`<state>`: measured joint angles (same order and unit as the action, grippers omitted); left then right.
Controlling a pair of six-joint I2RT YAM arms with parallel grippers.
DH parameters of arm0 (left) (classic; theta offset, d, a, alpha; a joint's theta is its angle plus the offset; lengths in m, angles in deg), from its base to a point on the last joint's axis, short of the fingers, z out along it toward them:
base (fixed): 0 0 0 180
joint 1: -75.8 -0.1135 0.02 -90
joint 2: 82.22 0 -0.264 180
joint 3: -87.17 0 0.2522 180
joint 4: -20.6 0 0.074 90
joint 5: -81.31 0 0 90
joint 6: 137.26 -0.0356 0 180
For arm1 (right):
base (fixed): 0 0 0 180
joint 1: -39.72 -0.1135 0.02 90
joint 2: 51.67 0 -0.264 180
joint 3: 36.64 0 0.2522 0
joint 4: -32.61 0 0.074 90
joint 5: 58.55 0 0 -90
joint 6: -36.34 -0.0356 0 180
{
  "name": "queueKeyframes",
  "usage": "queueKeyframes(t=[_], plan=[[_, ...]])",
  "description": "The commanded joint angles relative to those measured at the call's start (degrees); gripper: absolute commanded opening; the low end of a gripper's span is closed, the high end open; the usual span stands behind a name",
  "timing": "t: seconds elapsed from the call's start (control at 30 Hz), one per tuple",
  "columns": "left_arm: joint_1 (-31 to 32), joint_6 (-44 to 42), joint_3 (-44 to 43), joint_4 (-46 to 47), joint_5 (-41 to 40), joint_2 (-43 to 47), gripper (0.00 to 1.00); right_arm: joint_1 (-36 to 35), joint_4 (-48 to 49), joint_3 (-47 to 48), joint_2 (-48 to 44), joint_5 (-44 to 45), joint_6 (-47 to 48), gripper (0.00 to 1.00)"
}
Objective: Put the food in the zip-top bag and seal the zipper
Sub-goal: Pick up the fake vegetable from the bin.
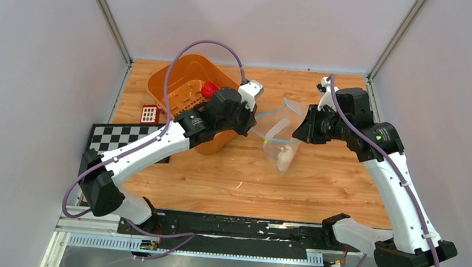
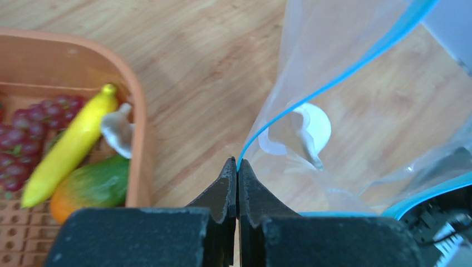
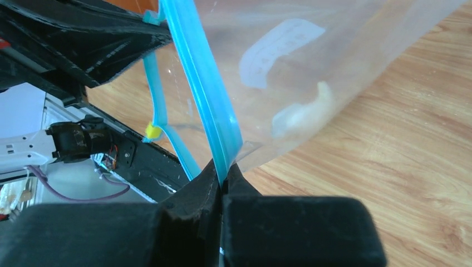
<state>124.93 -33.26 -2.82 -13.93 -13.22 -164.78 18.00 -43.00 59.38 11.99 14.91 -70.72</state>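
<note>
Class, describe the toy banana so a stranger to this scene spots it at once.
Start at the orange basket, far left on the table. Inside lies the banana, beside purple grapes, a white piece and a green-orange fruit. It alone is long and bright yellow.

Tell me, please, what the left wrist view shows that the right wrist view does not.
Only the left wrist: the orange basket holding the banana, grapes and a green-orange piece. Only the right wrist: a small yellow tab on the zipper. Both: the clear bag with a white piece inside, the wooden table, and each view's own gripper shut on the zipper: left gripper, right gripper.
</note>
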Motion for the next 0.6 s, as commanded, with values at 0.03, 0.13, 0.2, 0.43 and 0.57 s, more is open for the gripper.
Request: queueKeyframes(t=[0.03,0.13,0.2,0.43,0.57], plan=[[-0.5,1.2,-2.2,0.1,9.7,-2.4,0.00,0.1,3.8,-2.5,-1.6,-6.6,-0.6,0.00],[-0.7,0.3,-1.8,-2.7,1.0,-3.9,0.00,0.2,5.9,-6.6,1.3,-3.0,-2.1,0.00],[-1.6,-0.1,-0.4,-2.1,-2.5,-4.8,0.05,0.4,10.6,-9.6,3.1,-4.0,-3.4,0.00],[-5.2,-0.6,-0.1,-0.7,2.9,-6.8,0.53,0.8,22.8,-12.7,9.2,-7.7,-8.4,0.00],[-6.0,-1.5,-0.3,-0.8,3.1,-4.7,0.76,0.7,26.0,-12.5,11.9,-9.5,-9.7,0.00]])
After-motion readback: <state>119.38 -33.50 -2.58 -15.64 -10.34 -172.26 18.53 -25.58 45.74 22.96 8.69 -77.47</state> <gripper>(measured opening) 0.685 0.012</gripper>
